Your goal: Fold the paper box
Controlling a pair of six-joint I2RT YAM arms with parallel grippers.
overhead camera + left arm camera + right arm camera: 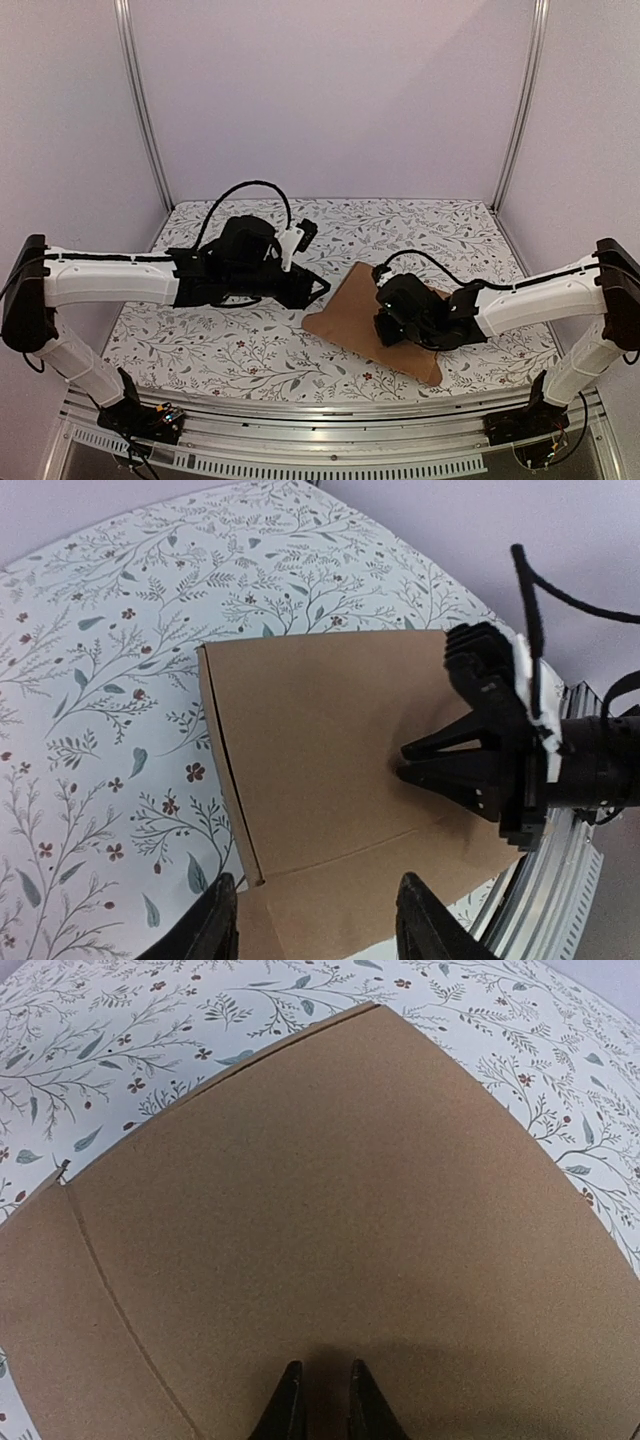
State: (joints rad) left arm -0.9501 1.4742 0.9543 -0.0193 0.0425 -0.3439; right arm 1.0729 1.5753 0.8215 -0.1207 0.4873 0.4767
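The paper box (pixel 348 300) is a flat brown cardboard sheet with crease lines, lying on the floral tabletop right of centre. My left gripper (pixel 316 920) hovers open over its near-left part, one finger (pixel 218 912) by a slit at the sheet's edge and the other (pixel 420 912) over the cardboard. In the top view it (pixel 318 288) sits at the sheet's left corner. My right gripper (pixel 320 1390) points down at the middle of the sheet (pixel 330 1180), its fingers almost together with nothing between them. In the left wrist view its tips (pixel 403 762) hover a little above the cardboard (pixel 310 730).
The floral table cover (pixel 230 340) lies under everything. White walls with metal posts (pixel 140 100) close in the left, back and right. A metal rail (pixel 330 440) runs along the near edge, close to the sheet's lower right corner.
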